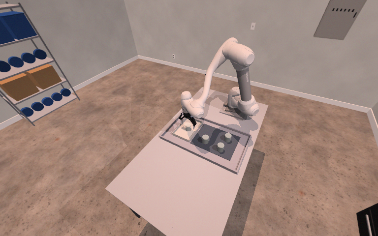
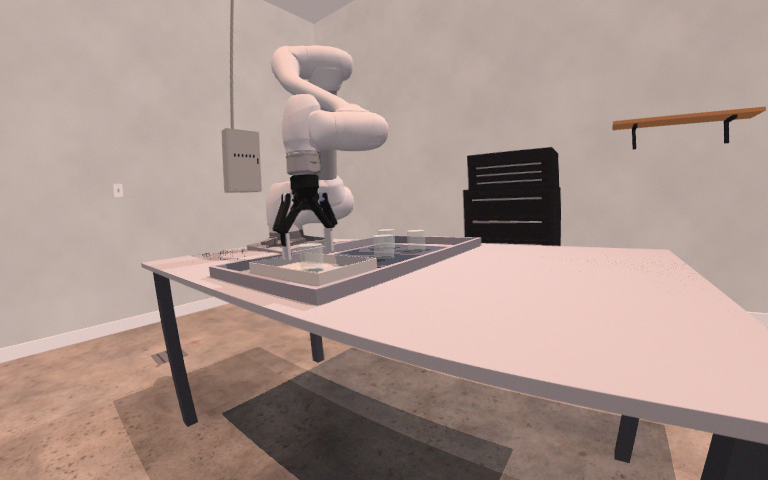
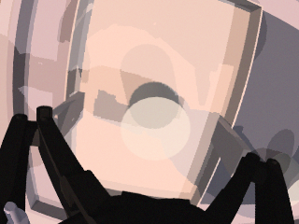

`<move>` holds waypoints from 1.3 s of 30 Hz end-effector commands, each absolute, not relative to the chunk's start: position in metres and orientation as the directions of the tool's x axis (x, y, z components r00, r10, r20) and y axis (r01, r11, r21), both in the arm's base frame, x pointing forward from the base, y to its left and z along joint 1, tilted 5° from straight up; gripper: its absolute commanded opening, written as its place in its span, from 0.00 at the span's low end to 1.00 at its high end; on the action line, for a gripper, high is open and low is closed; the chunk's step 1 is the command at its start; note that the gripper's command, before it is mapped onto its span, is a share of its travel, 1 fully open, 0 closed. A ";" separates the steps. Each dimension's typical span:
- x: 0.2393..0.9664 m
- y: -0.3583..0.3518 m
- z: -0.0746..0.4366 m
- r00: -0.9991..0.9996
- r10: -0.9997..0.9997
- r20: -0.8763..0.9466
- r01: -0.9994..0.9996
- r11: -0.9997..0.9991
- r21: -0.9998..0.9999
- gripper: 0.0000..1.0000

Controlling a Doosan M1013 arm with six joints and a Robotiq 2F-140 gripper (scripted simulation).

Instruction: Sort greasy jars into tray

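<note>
No text, number or sign legible. Top view: pale marks like lettering run lengthwise on the arm's grey link [image 1: 244, 83]; too small to read. Exterior: tiny dark mark on the arm's wrist collar [image 2: 303, 162], unreadable. Wall panel [image 1: 338, 23] [image 2: 242, 169]: row of dark marks, no readable characters.

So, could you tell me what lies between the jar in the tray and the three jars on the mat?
The tray's rim lies between them, as the top view shows.
</note>
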State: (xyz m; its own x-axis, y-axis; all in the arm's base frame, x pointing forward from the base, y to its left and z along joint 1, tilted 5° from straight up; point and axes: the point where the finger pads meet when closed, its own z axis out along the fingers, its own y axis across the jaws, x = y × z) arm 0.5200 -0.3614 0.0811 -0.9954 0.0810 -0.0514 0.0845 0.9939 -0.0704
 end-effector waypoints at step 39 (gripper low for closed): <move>0.513 -0.353 0.189 -0.995 0.082 -0.050 0.086 0.994 -0.071 1.00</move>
State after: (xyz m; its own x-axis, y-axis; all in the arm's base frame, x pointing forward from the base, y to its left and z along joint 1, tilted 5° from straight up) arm 0.5113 -0.3547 0.1853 -0.9952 0.0851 -0.0491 0.0886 0.9933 -0.0743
